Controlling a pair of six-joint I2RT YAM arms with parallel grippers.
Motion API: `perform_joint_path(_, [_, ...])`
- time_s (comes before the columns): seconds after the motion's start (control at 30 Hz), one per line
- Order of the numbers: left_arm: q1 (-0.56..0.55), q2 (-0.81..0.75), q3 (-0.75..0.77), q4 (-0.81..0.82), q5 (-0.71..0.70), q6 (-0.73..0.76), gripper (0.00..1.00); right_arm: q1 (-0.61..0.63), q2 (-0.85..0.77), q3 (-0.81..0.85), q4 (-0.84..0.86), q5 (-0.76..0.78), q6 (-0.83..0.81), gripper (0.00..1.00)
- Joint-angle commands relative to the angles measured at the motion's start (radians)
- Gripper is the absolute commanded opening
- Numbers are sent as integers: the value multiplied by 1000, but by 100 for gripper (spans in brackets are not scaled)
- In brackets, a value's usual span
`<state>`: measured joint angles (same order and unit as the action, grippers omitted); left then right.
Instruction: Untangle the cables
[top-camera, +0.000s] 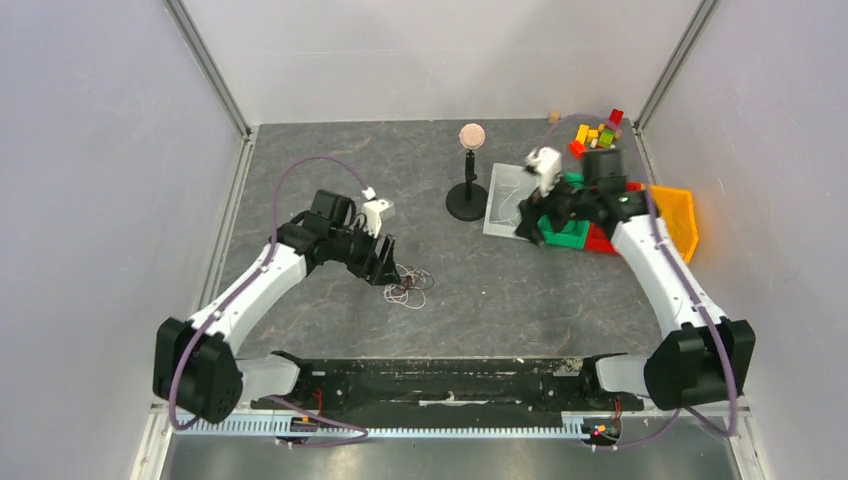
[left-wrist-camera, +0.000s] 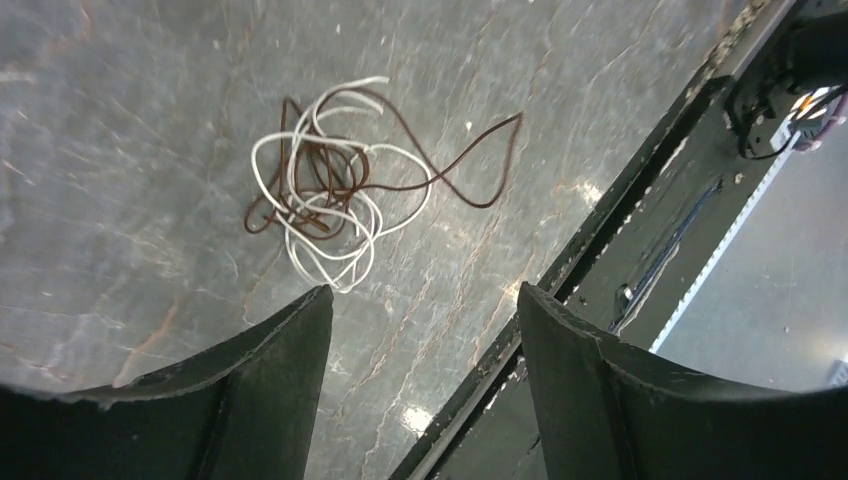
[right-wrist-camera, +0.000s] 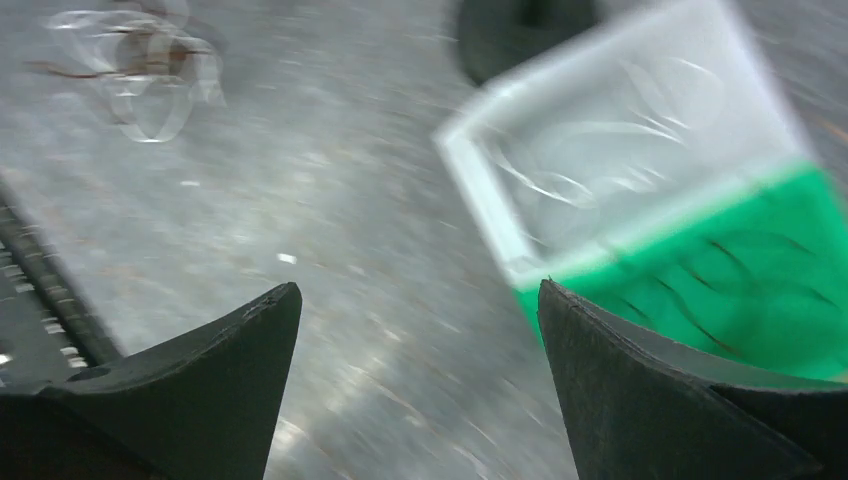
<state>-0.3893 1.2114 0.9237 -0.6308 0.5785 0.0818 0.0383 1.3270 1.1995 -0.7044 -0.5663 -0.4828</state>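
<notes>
Left gripper stands wide, holding nothing; the cables, 1 brown-and-white tangle, lie on the table just beyond its fingertips. Right gripper is wide too, empty, with a tray ahead-right.

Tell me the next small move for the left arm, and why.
Probably lower the left end effector forward onto the brown loop that trails out of the cables. Its jaws stand open and empty, the tangle lies just ahead of them on the table, and that loop sits apart from the rest, so it looks easiest to pinch alone.
</notes>
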Motion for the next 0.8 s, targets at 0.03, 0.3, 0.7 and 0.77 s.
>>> perform_joint_path(0.03, [18, 91, -32, 44, -21, -14, 74, 306, -15, -165, 260, -33, 257, 92])
perform_joint_path(0.3, [23, 323, 14, 23, -76, -85, 71, 669, 196, -123, 497, 110, 310, 98])
perform_joint_path(0.7, [80, 436, 59, -32, -18, -96, 24, 747, 289, -179, 658, 121, 428, 7])
perform_joint_path(0.77, [110, 424, 85, -83, -20, -53, 16, 721, 203, -209, 630, 125, 420, 0])
